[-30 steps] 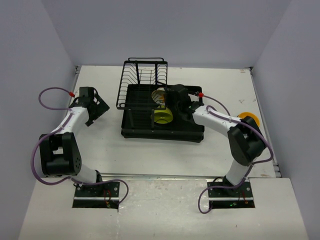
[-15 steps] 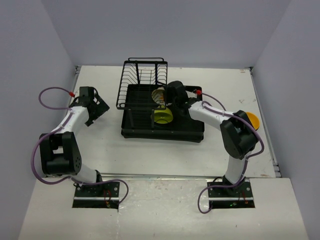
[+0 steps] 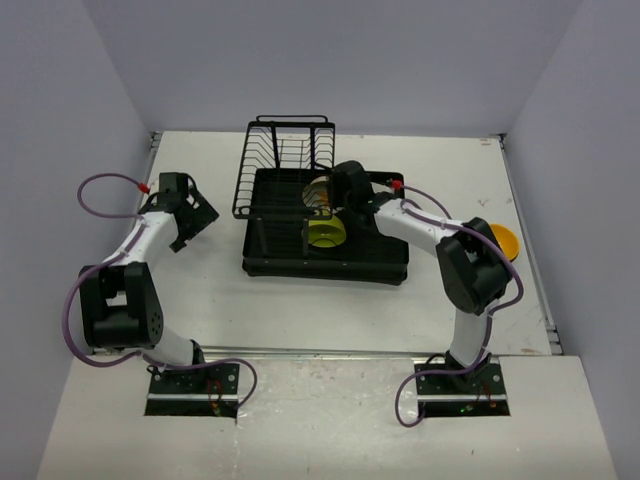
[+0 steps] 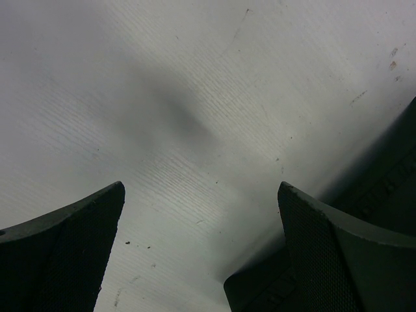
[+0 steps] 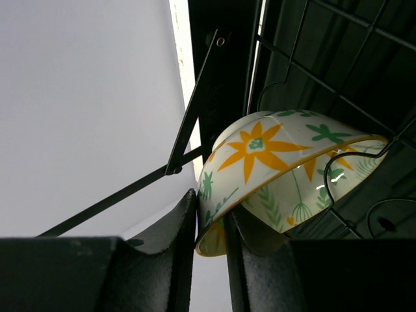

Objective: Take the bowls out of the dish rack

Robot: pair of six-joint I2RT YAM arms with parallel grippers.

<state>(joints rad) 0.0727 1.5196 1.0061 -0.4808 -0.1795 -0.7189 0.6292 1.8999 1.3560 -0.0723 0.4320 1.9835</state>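
Right end effector: clamped on the patterned bowl's rim.
Patterned bowl: tilted in the dish rack, beside the yellow-green bowl.
Left end effector: fingers apart over the worktop.
Hidden: the rim's lowest part, behind the fingers.

The top view looks down on the whole table from the near edge. The left wrist view hugs the bare table; the right wrist view closely faces a flowered bowl, also seen from above.
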